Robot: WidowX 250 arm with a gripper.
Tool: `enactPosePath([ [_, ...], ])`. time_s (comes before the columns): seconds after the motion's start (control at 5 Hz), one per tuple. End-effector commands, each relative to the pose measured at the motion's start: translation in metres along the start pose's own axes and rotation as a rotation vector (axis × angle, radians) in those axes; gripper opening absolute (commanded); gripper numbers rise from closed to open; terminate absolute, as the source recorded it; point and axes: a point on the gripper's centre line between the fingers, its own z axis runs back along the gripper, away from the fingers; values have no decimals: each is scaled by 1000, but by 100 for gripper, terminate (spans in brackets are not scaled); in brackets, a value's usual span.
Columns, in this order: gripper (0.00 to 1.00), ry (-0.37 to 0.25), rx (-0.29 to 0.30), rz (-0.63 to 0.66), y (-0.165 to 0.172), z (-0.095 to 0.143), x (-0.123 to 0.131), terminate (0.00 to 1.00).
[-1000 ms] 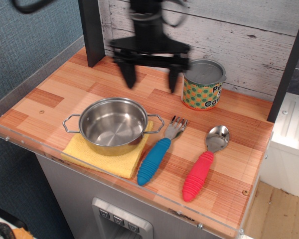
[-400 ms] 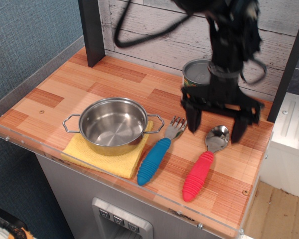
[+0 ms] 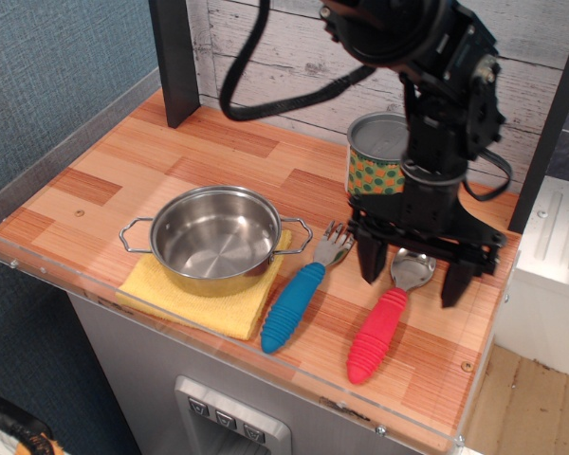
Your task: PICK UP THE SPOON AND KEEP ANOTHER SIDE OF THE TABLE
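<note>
Change since earlier: your gripper (image 3: pixel 413 273) has dropped lower over the spoon than it was a moment ago, and a second ago it was back near the wall, above and behind the pot; nothing on the table has shifted.
Spoon (image 3: pixel 389 311): it lies flat on the front right part of the table (image 3: pixel 95 180), red ribbed handle pointing toward the front edge, shiny bowl pointing toward the wall.
Gripper opening: you have the jaws spread wide, one black finger (image 3: pixel 371 262) to the left of the spoon's bowl and the other to its right.
Gripper contact: it holds nothing; the fingertips sit at about the level of the bowl, and you cannot tell from this view whether they touch the wood or the metal.
Fork (image 3: pixel 302 290): blue handle, lying just left of the spoon and roughly parallel to it, its tines near the left finger.
Pot (image 3: pixel 215 238): steel, empty, sitting on a yellow cloth (image 3: pixel 204 301) at the front middle, left of the fork.
Can (image 3: pixel 379 161): dotted tin behind the gripper, partly hidden by the arm.
Rim (image 3: pixel 47 133): clear acrylic runs along the table's edges.
</note>
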Motion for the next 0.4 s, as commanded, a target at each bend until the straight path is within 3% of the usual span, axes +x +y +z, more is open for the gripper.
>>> enactPosePath([
  [0.0, 100, -3, -11, -16, -9, -6, -8, 0],
  [0.2, 0, 12, 9, 0, -7, -14, -8, 0],
])
